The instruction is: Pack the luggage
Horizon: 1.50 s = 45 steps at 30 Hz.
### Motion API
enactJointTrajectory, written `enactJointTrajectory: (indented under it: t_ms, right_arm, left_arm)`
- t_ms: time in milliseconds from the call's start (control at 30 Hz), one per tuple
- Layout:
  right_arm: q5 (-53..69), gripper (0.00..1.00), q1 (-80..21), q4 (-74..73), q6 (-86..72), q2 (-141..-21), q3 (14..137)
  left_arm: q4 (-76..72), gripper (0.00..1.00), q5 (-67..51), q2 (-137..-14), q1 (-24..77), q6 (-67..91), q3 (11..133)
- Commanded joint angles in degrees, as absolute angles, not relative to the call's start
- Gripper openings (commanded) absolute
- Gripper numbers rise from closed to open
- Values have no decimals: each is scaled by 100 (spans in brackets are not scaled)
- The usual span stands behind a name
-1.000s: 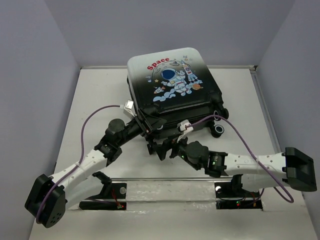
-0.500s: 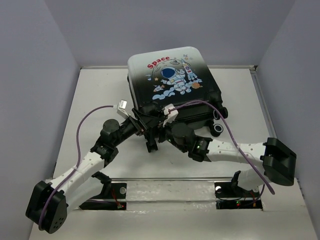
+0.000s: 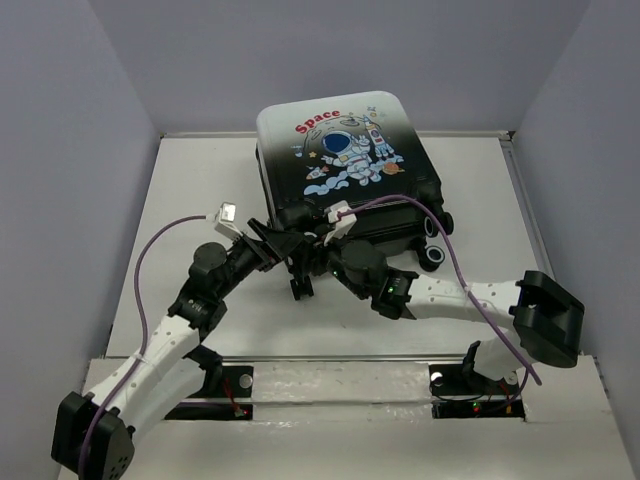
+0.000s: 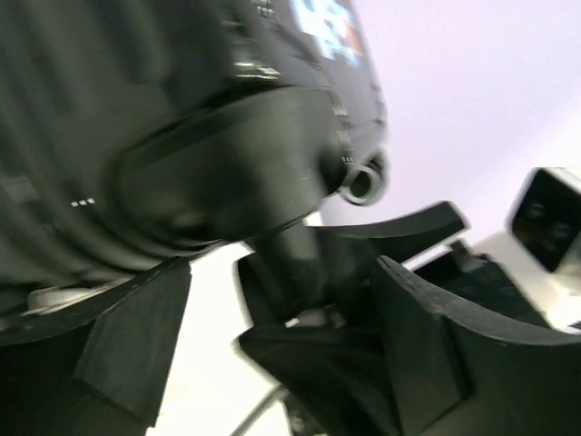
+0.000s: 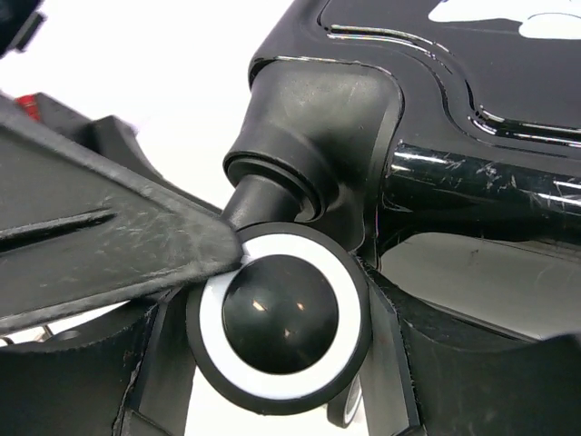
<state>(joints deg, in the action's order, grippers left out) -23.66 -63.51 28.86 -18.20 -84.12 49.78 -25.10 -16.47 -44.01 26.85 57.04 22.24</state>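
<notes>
The luggage lies shut at the back middle of the table, astronaut and red "Space" print facing up. Both arms meet at its near left corner. In the right wrist view a black caster wheel with a white ring fills the gap of my right gripper, with a finger against each side of it. My left gripper hangs just left of that corner, jaws wide open. The left wrist view is blurred: the dark shell is above and the caster stem stands between the spread fingers.
Two more wheels stick out at the luggage's near right corner. Grey walls close in the white table on the left, back and right. A metal rail runs along the near edge by the arm bases. Purple cables loop over both arms.
My right arm swung left onto the near left wheel and its jaws narrowed around it. My left arm pulled back to the left, still wide. The luggage barely shifted.
</notes>
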Motion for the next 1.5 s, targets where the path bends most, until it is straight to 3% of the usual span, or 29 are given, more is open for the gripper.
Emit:
enactJointTrajectory:
  t_ms: [0,133,267,333,433,600,700,1133,1233,1367,1400,1467]
  right_arm:
    - [-2874,7,-6284,3666,-1706,-8166,5142]
    - [-2865,7,-6284,3147,-1556,-8051,5335]
    - [-2839,7,-6284,2875,-1433,-7981,5484]
    - [-2821,7,-6284,2839,-1406,-7989,5519]
    - [-2655,7,-6284,2804,-1397,-7998,5572]
    - [-2470,7,-6284,2760,-1485,-8094,5616]
    - [-2426,7,-6284,2760,-1503,-8112,5616]
    - [-2215,7,-6284,2830,-1617,-8165,5537]
    - [-2101,7,-6284,2874,-1670,-8156,5484]
    - [-2004,7,-6284,2935,-1758,-8130,5379]
    - [-2013,7,-6284,2944,-1784,-8104,5353]
    - [-2065,7,-6284,2944,-1784,-8016,5256]
  left_arm:
    - [-872,83,-916,-3668,2672,4721,2215]
    - [-413,67,-361,-3112,2681,4632,1829]
    - [-650,41,-106,-3049,2689,4465,1389]
    - [-747,36,-62,-3172,2698,4412,1257]
    - [-1248,37,-70,-3594,2768,4123,1195]
    - [-2214,54,-281,-4287,2900,3596,1414]
    - [-2460,58,-203,-4526,2997,3385,1599]
    - [-3366,57,193,-5387,3612,3041,2118]
    - [-3480,51,298,-5528,3665,3076,2214]
    - [-3428,27,887,-5555,3753,3146,2338]
    - [-3323,16,1018,-5546,3744,3164,2416]
    - [-3051,6,1291,-5546,3744,3190,2513]
